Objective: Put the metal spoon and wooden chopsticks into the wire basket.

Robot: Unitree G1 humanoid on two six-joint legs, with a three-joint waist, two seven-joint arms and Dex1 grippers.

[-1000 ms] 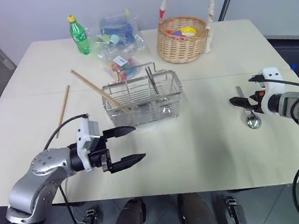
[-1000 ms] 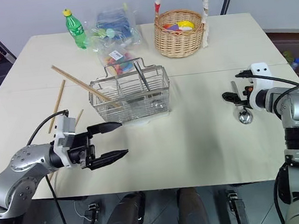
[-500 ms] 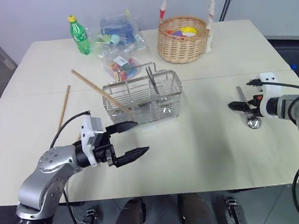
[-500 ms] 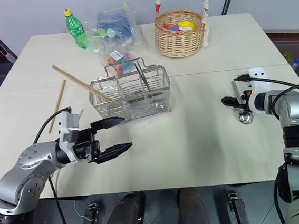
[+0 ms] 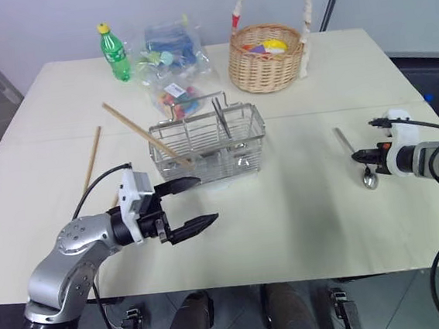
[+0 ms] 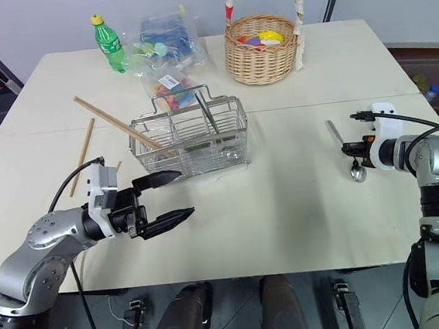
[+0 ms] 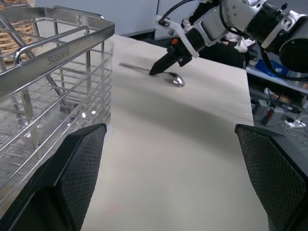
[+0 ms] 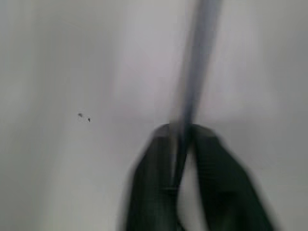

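Note:
The metal spoon [image 5: 369, 179] lies on the table at the right, handle pointing away. My right gripper [image 5: 356, 155] is shut on its handle; the right wrist view shows both fingers [image 8: 159, 163] pinching the thin handle [image 8: 195, 62]. The wire basket [image 5: 208, 144] stands mid-table. One of the wooden chopsticks [image 5: 145, 134] leans in the basket's left end, sticking out up-left. Another [image 5: 92, 159] lies flat on the table further left. My left gripper [image 5: 206, 200] hangs open in front of the basket, pointing right, with nothing between its fingers.
A dark flat metal utensil [image 5: 221, 118] stands inside the wire basket. Behind it are a bag of colourful items [image 5: 173, 68], a green bottle [image 5: 114, 52] and a round wicker basket [image 5: 267, 55] with a tall handle. Bare table stretches between the wire basket and the spoon.
My right gripper has closed on the spoon's handle, and the spoon has swung so its handle points more to the left. The left gripper has stayed open and has barely moved.

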